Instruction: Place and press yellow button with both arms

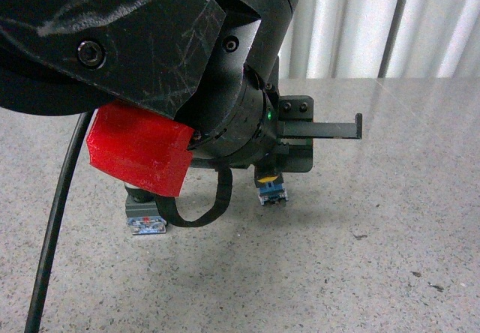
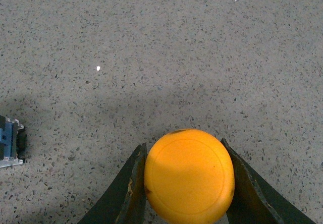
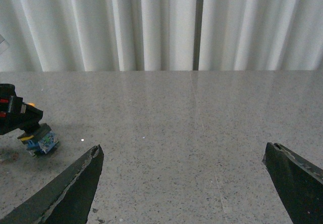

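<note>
Left wrist view: left gripper (image 2: pixel 183 147) clamps yellow button (image 2: pixel 189 177) (right gripper (image 3: pixel 182 151) spread).

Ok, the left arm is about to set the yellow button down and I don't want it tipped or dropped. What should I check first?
1. Grip: ok. The left hand is clamped on both sides of the yellow button.
2. Button upright: not ok. In the right wrist view it looks tilted.
3. Base resting on the table: cannot tell. The camera angles leave the contact unclear.
4. Room around the drop spot: ok. The second button stands apart, off to the side.
5. Right hand ready to press: ok. It is open, holds nothing and is well away from the button.
</note>
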